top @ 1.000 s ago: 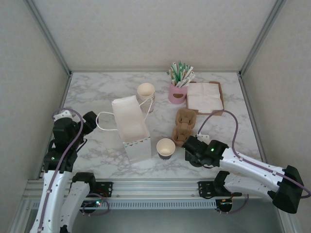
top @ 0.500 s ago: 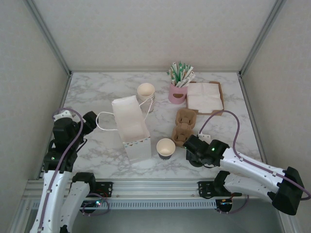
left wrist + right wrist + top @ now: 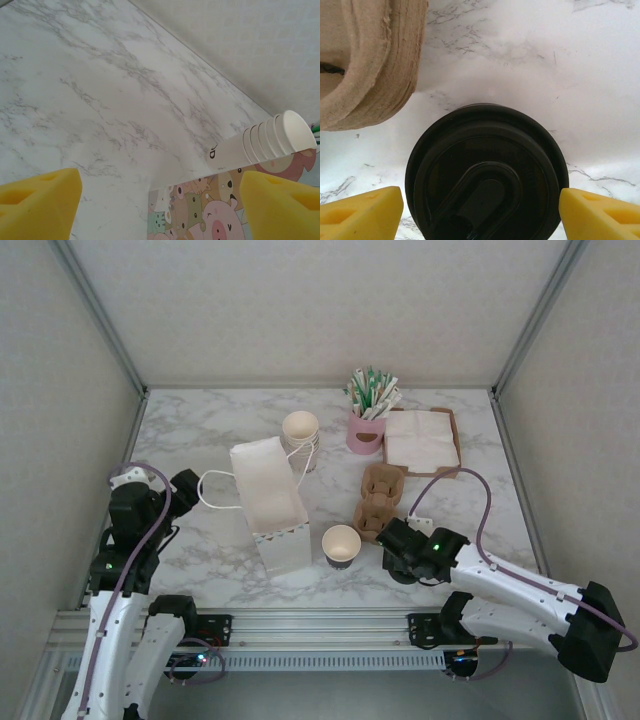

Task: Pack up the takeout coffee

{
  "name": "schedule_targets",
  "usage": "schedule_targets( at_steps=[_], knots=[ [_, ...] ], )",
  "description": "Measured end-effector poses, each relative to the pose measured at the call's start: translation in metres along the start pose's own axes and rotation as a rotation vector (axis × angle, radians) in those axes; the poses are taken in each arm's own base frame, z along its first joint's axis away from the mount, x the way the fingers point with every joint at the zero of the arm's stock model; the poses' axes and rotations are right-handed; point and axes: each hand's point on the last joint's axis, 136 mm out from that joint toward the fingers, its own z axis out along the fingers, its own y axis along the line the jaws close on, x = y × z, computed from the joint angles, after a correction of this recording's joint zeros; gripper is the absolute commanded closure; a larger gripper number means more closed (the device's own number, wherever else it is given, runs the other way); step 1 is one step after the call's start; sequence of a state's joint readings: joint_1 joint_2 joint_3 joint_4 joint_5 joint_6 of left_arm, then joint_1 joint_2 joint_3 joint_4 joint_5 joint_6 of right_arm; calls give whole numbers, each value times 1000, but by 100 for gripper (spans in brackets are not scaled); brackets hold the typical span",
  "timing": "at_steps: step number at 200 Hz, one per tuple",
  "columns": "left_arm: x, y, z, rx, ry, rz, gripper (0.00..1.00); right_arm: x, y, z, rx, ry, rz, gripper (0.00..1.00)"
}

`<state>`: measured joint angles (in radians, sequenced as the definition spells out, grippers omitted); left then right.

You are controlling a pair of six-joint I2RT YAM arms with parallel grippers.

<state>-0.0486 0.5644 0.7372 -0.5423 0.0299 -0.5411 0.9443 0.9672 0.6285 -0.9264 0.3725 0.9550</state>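
Two grippers are poised over a marble table (image 3: 200, 430). At far left, the left gripper (image 3: 186, 483) is hovering released, its yellow fingertips (image 3: 37, 200) standing well apart with nothing between them, facing the white paper bag (image 3: 268, 502). That bag is standing open, with cartoon animals printed along its side. A stack of cream cups (image 3: 300, 433) is standing just behind it. The takeaway cup (image 3: 341, 543) is sitting near the front edge, just right of the bag, its mouth open and facing up. Farther back, a pink pot (image 3: 365, 432) is holding green and white sticks. A cardboard carrier (image 3: 380, 500) is lying between pot and cup. The right gripper (image 3: 481, 212) is straddling a round black lid (image 3: 487, 165) lying on the marble just beside the carrier. Its jaws are spread and not clamping, with a fingertip either side of the rim. At rear right, a napkin tray (image 3: 421, 440) is resting.
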Motion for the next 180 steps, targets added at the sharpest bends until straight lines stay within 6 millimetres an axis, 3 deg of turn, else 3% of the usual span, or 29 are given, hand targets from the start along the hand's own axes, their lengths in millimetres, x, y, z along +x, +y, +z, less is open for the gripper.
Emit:
schedule_targets(
  at_steps=[108,180],
  knots=[
    [0,0,0,0,0,0,17,3,-2,7,24,15,-4,20],
    [0,0,0,0,0,0,18,2,-2,8,21,12,-2,26]
  ],
)
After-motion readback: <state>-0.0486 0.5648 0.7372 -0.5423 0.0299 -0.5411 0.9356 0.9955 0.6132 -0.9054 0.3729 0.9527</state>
